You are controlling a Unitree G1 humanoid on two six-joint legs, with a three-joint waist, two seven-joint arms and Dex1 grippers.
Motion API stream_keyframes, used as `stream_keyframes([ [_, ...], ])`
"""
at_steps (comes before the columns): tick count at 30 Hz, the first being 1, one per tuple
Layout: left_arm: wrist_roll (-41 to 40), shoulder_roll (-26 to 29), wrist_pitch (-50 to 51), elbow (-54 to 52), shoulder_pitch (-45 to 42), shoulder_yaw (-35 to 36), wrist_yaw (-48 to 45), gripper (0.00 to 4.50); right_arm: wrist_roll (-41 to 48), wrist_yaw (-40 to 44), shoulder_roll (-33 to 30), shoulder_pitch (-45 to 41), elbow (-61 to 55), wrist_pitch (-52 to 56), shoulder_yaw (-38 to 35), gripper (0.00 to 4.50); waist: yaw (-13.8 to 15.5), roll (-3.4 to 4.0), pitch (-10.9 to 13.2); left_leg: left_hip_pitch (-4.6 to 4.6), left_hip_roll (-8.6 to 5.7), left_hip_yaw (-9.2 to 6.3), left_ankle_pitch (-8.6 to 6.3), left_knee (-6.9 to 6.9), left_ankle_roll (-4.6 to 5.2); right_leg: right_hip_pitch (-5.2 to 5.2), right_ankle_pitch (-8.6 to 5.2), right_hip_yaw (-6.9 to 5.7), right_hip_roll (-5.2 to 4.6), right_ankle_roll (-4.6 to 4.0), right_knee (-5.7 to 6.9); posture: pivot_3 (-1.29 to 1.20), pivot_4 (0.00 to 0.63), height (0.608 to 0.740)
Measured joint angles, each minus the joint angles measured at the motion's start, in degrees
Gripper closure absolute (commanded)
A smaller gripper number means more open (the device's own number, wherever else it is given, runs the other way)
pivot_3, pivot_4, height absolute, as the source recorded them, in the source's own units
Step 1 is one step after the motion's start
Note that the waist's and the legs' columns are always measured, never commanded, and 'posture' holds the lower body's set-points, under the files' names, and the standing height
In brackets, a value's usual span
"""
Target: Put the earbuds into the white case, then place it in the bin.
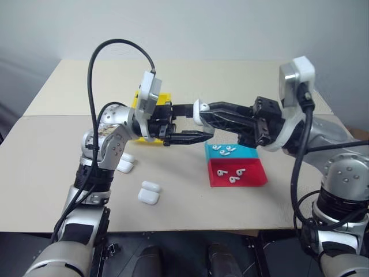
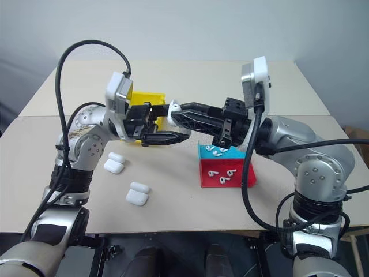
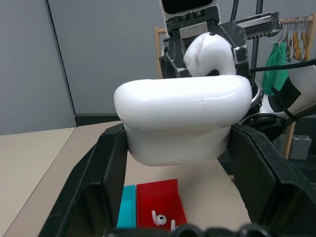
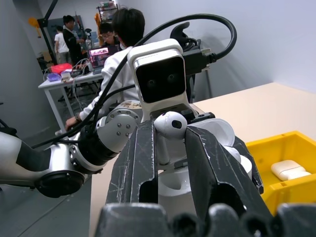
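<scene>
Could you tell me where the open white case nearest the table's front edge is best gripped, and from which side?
Probably from straight above, fingers across the narrow sides of the front case. It lies flat with its open lid right behind it, so pinching front to back looks crowded.

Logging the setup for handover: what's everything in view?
table: one, beige
bin: one, yellow, behind the arms
binned case: one, white, inside bin
blue tray: one, right of centre
red tray: one, against blue tray's near side
tray earbuds: about six, white, split between trays
loose cases: at least two, white, near left arm
white case: one, open, held up
earbud: one, white, above open case
people: several, background desk
left gripper: shut on white case
right gripper: shut on earbud
</scene>
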Motion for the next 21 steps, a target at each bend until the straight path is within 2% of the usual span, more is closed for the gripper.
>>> stream_keyframes([
  [21,0.0,0.4,0.2,-0.7,1.2,0.6,0.5,1.69,-1.7,1.8,-4.2,2.2,-0.1,-3.4,2.0,3.87,0.0,0.0,0.0,0.0,0.0,0.0,0.0,0.0,0.01,0.0,0.0,0.0,0.0,0.0,-0.04,0.0,0.15,0.74],
])
